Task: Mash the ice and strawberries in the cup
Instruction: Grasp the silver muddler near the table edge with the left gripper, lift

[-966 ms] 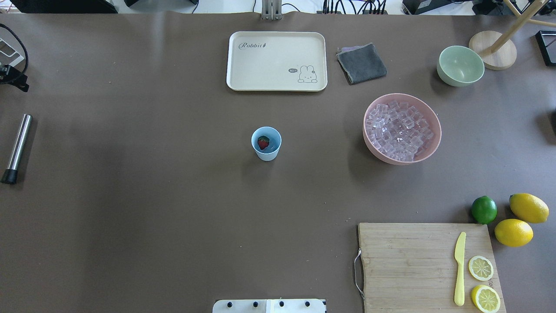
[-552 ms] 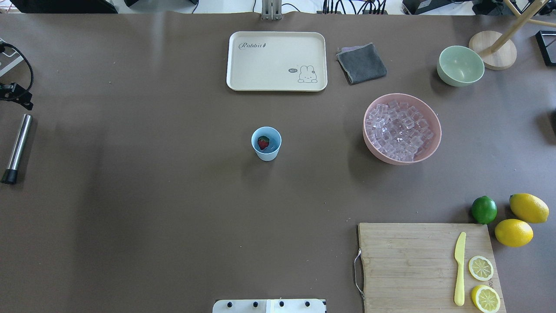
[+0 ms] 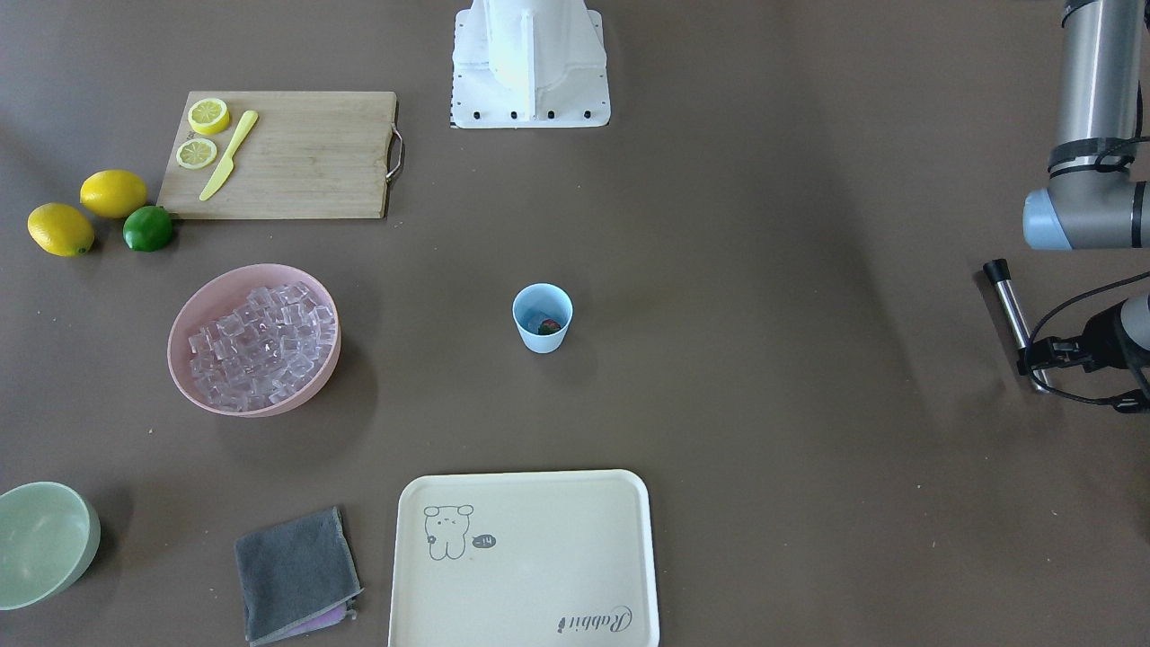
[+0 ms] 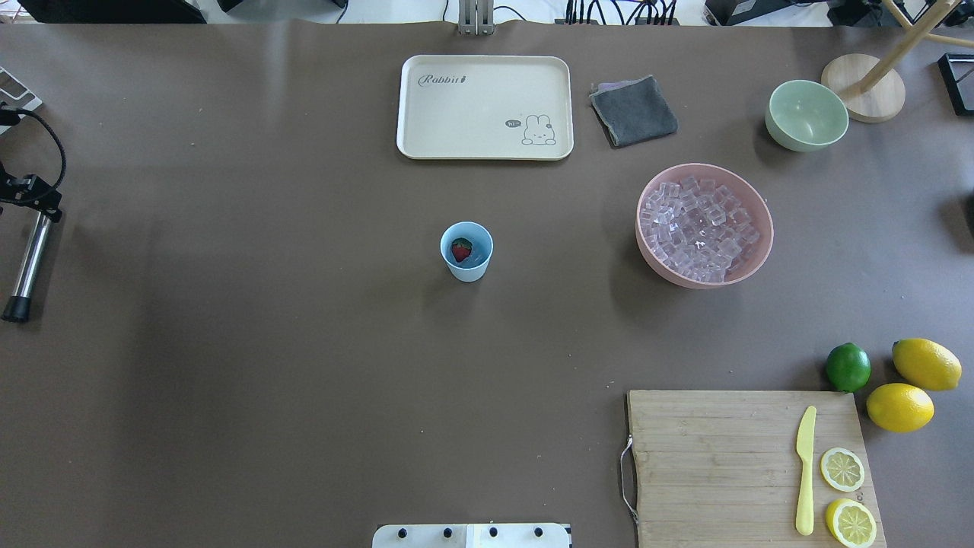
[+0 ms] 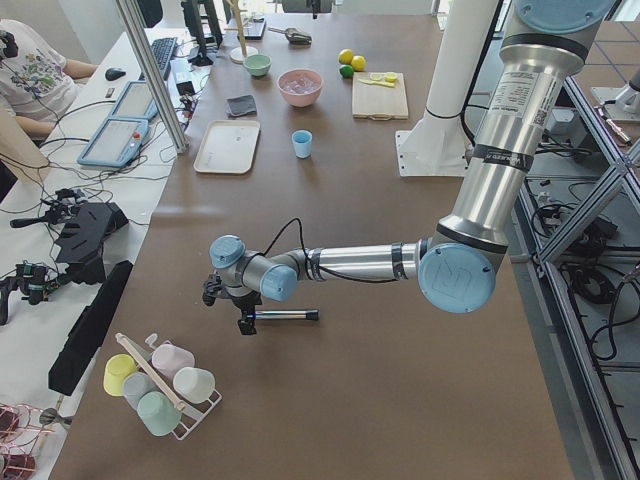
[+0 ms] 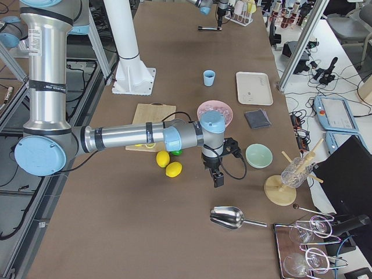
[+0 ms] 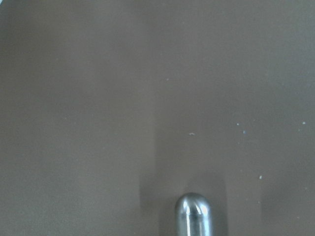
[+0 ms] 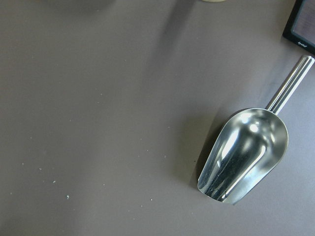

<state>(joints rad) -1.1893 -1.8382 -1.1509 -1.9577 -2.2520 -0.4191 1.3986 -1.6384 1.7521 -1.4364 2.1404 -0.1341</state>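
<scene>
The cup (image 4: 476,272), strawberry (image 4: 461,249) inside, stands at the middle of the tabletop (image 4: 266,365); ice (image 4: 700,228) fills the bowl (image 4: 704,282) at its 3 o'clock. At 9 o'clock the left gripper (image 4: 36,205) hangs over one end of the muddler (image 4: 27,262) — it stands wide open. Grasped that near the tip, the slick steel may swing or slip.

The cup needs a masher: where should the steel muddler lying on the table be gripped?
On the bare steel shaft of the muddler, toward the rounded end, away from its black cap. Come straight down, fingers straddling its width: it lies flat on the table with open surface on both sides, and the cap end probably does the mashing.
</scene>
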